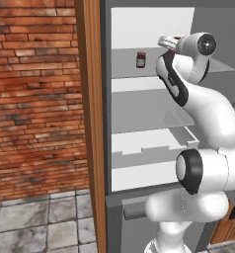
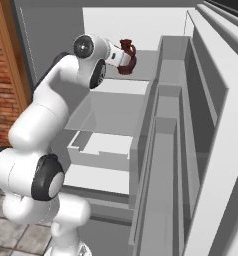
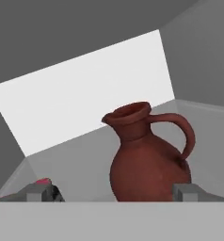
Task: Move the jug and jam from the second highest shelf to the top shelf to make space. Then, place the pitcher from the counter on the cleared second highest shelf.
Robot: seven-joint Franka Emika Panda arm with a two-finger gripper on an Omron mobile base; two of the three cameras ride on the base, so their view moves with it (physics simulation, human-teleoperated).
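The jug [image 3: 149,162] is found upright on the highest shelf [image 1: 127,69], the jam [image 1: 141,59] well apart. The gripper [image 3: 114,193] is levelled at the jug's belly, jaws spread wide, nothing held. First step judged in hand; advance and closure required next.

Probably a home kitchen: grey shelved cabinet [image 1: 149,128], brick wall [image 1: 35,99], tiled floor [image 1: 35,222], jam [image 1: 141,59].

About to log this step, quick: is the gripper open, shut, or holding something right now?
Gripper: open, holding nothing; its fingertips stand wide on either side of the jug, not closed on it.
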